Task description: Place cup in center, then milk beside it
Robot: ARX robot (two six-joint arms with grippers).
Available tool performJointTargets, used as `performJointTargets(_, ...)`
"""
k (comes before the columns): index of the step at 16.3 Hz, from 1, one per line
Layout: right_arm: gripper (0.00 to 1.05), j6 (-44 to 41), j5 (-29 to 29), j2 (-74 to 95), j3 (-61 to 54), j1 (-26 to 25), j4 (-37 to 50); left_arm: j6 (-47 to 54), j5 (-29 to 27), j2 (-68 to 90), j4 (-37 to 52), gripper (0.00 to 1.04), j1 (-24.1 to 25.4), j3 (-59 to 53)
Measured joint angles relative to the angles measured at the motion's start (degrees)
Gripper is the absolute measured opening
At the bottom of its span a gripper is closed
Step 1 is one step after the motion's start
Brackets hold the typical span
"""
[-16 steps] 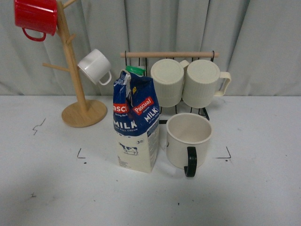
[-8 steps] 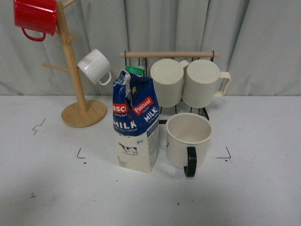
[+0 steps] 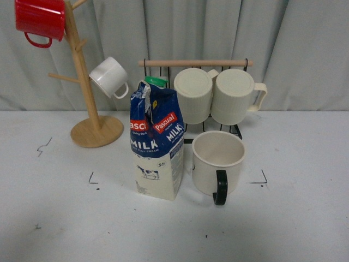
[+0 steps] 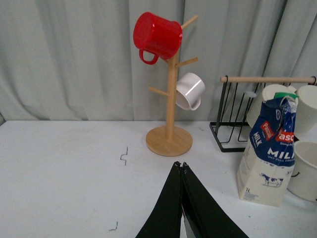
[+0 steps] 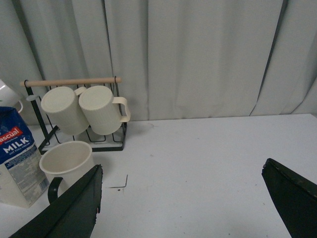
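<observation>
On your far left stands the wooden mug tree, with a red mug on a top peg and a small white mug lower down; leave all of that alone. Your left gripper does not show in the front view, but its wrist camera shows the two dark fingers pressed together with nothing between them, hovering over bare table well apart from the carton.

Moving right, the milk stands upright inside the corner marks on the table, its green cap up and its torn top flap open. Just to its right sits the cup, upright, dark handle turned toward you. The two are just beside each other; a narrow gap seems to separate them, though I cannot say for sure that they do not touch. Behind them the black wire rack holds two ribbed cream mugs on their sides.

Your right gripper is spread wide and empty, its fingers framing the bare table to the right of the cup.

By my reading, both things already sit in the marked area, side by side, so the step in hand is to finish cleanly. Keep both arms back from the pair. The carton is tall and narrow and would likely tip at a sideways nudge, so if you adjust anything, approach from above and keep the wide right fingers clear of the cup's handle.
</observation>
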Motion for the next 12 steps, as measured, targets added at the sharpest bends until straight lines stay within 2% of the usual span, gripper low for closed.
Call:
performJointTargets(2, 0.98, 0.0, 0.0, 0.0, 0.0, 0.0, 0.0, 0.0, 0.0, 0.0, -0.1, 0.17, 0.0, 0.0)
performJointTargets(3, 0.98, 0.0, 0.0, 0.0, 0.0, 0.0, 0.0, 0.0, 0.0, 0.0, -0.1, 0.28, 0.0, 0.0)
performJointTargets(8, 0.98, 0.0, 0.0, 0.0, 0.0, 0.0, 0.0, 0.0, 0.0, 0.0, -0.1, 0.90, 0.0, 0.0)
performJointTargets(9, 0.98, 0.0, 0.0, 0.0, 0.0, 0.0, 0.0, 0.0, 0.0, 0.0, -0.1, 0.97, 0.0, 0.0)
performJointTargets(12, 0.98, 0.0, 0.0, 0.0, 0.0, 0.0, 0.0, 0.0, 0.0, 0.0, -0.1, 0.98, 0.0, 0.0)
